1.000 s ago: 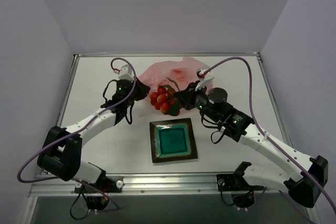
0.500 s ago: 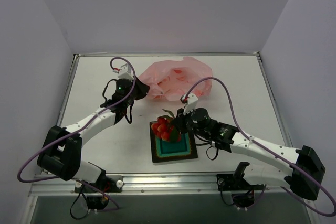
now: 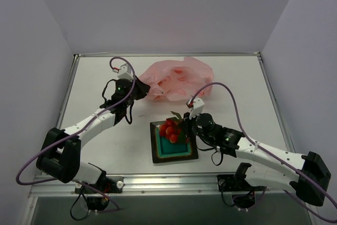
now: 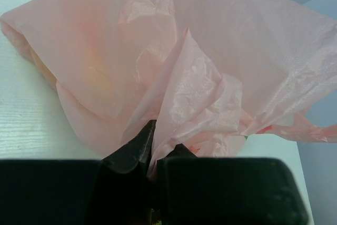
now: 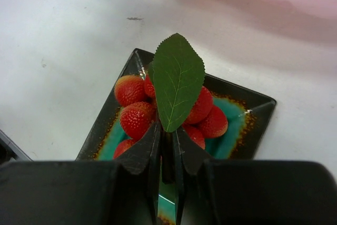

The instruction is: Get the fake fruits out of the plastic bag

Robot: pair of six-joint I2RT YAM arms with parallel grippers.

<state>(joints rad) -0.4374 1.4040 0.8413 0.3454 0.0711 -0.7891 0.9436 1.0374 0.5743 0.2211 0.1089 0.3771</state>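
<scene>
White counter between pale walls, from above: the pink plastic bag lies at the far middle, with the left pincer at its left edge. Nearer, the right pincer holds the fake strawberries over the teal dish. Left wrist: that pincer is clamped tight on a fold of the bag. Right wrist: its pincer is closed on the strawberries' stem beneath a green leaf; the berries hang within the dish's rim, contact unclear.

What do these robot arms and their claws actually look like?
The left arm and right arm are white tubes linked by chunky black joints, each trailed by a looping purple cable. A green light glows near the left claw. The right claw, like it, has two black wedge-shaped fingers.
</scene>
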